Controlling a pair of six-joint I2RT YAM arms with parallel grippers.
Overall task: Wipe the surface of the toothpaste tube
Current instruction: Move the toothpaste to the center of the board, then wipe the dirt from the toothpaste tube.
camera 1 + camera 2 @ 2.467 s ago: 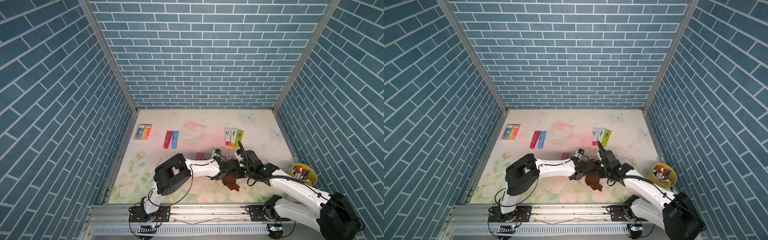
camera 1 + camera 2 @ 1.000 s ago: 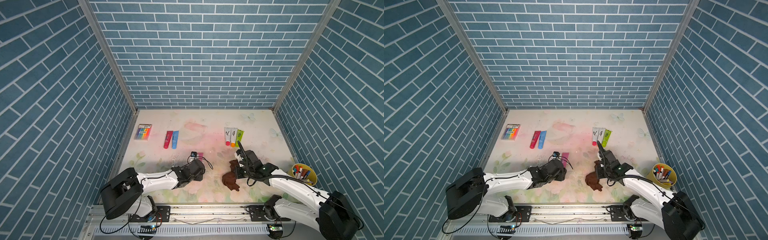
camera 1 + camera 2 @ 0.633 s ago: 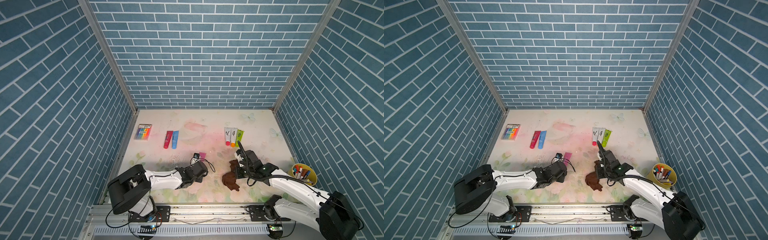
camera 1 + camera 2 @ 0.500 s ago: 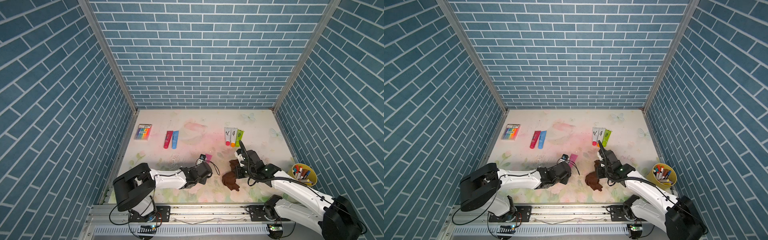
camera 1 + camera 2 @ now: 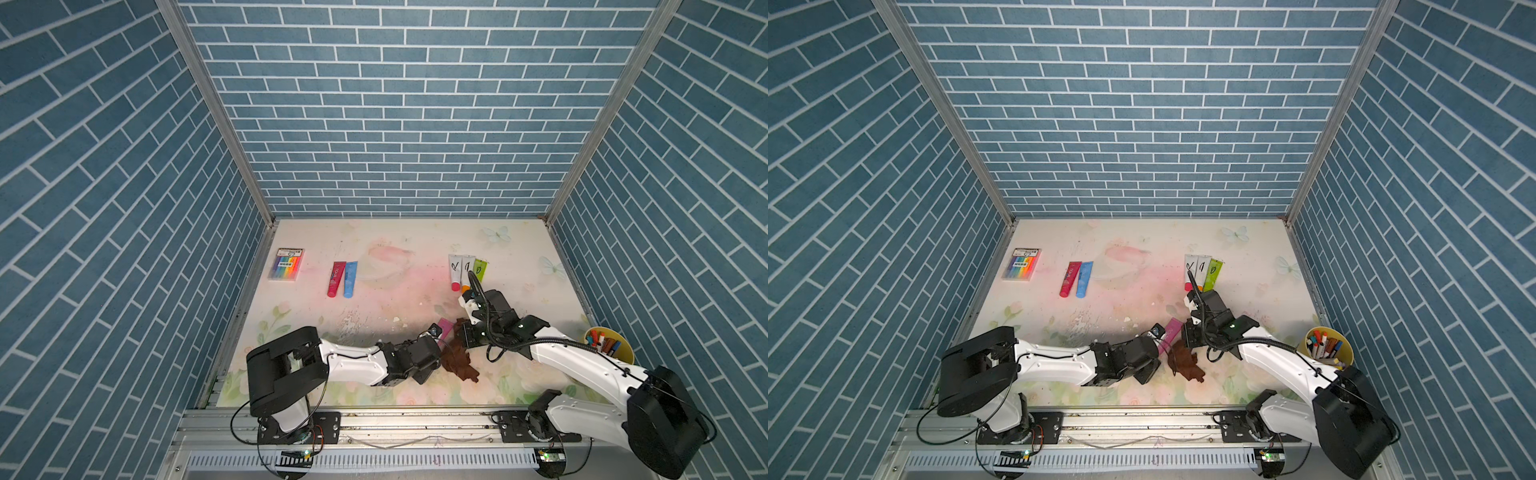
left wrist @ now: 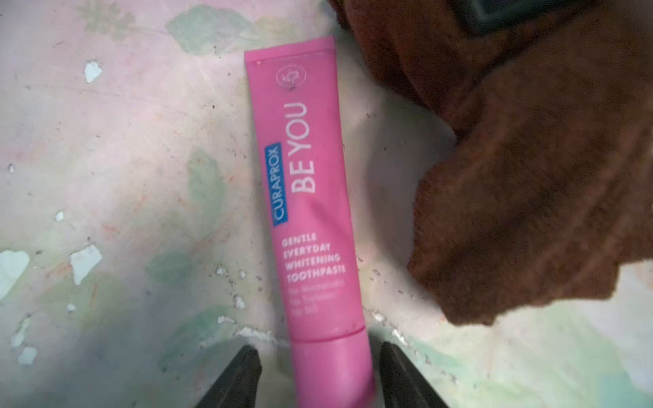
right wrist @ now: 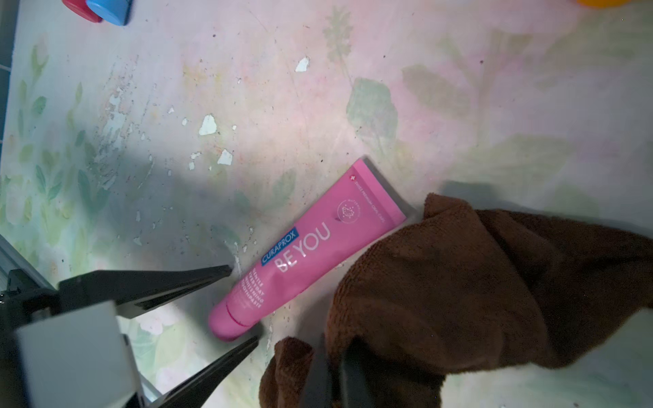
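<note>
Where the pink toothpaste tube (image 5: 445, 325) lies flat on the worktop (image 5: 395, 257), lower centre in a top view (white lettering facing up), the left tool (image 6: 318, 348) stands open astride its cap end. The right tool (image 7: 334, 356) pinches a brown cloth (image 7: 459, 282) just beside the tube's crimped edge; bare worktop opens toward upper left.

Left arm (image 5: 353, 368) is back out toward centre after swinging to its own side a second ago; left gripper (image 6: 319, 356) straddles the cap end of the toothpaste tube (image 5: 445, 327), jaws apart. Tube lies further toward the right arm (image 5: 573, 361) than before, just beside the brown cloth (image 5: 457, 361).
</note>
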